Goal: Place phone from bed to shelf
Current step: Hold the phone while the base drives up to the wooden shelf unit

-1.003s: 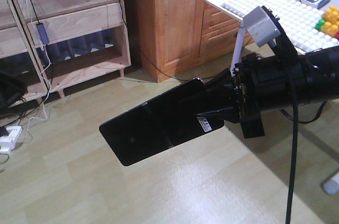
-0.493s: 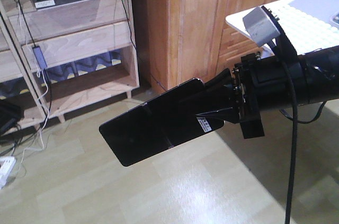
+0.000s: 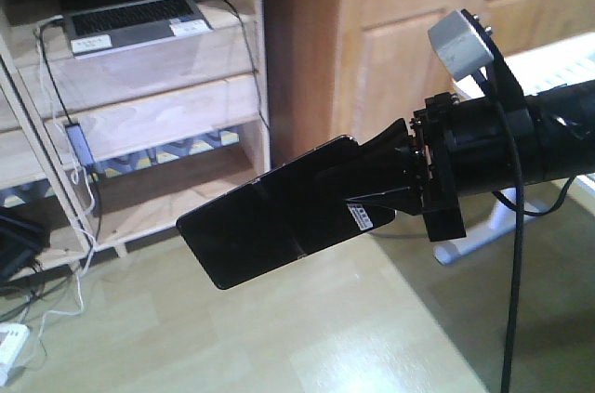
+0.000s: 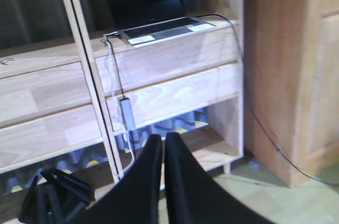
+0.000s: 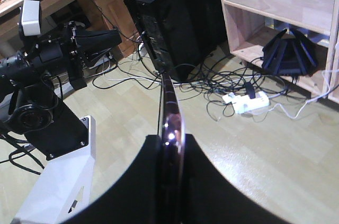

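Black glossy phone (image 3: 265, 230) at mid-frame, clamped flat in the right gripper (image 3: 349, 193) exactly as before, left gripper (image 4: 163, 139) pinched together on nothing, pale oak shelf (image 3: 139, 119) and silver laptop (image 3: 130, 26) at upper left, now further right and larger than a second ago

text: none legible | phone (image 3: 265, 230) sticker (image 3: 361, 218): print too small | laptop (image 3: 135, 21) labels (image 3: 100, 40): blurred

Silver laptop (image 3: 130, 23), cable (image 4: 117, 70) hanging from it. Wooden cabinet (image 3: 372, 68) beside. White power strip (image 5: 244, 102) on floor (image 5: 265, 155) among tangled cords (image 5: 201, 75), near black tower (image 5: 172, 17).
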{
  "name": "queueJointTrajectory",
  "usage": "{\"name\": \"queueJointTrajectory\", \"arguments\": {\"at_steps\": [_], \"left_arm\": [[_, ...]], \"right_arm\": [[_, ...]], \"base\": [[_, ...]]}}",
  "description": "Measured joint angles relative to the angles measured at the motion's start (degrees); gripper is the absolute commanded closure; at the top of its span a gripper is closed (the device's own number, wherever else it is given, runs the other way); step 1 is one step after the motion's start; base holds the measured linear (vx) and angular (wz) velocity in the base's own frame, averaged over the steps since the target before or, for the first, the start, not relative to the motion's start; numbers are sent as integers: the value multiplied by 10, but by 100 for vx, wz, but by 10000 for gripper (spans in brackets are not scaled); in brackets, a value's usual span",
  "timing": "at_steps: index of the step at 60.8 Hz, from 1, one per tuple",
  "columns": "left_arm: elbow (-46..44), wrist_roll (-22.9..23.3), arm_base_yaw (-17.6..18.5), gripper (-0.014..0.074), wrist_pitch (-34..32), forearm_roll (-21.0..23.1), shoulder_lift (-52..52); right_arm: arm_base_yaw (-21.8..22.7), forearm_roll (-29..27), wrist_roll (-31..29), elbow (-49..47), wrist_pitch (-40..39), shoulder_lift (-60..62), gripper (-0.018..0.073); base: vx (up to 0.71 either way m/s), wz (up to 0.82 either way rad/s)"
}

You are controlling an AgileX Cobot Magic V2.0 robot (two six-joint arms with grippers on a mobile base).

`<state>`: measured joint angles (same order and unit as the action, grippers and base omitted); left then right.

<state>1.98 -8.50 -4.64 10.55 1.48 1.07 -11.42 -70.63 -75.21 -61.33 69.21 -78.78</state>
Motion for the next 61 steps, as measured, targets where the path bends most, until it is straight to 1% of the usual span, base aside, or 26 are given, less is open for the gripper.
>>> {"name": "queueJointTrajectory", "arguments": {"at_steps": [37, 61], "left_arm": [[0, 0, 0, 595, 0, 0, 0], [0, 0, 0, 595, 0, 0, 0]], "right_arm": [[0, 0, 0, 0, 0, 0, 561], [0, 0, 0, 0, 0, 0, 561]], "base": [[46, 33], [41, 15]]}}
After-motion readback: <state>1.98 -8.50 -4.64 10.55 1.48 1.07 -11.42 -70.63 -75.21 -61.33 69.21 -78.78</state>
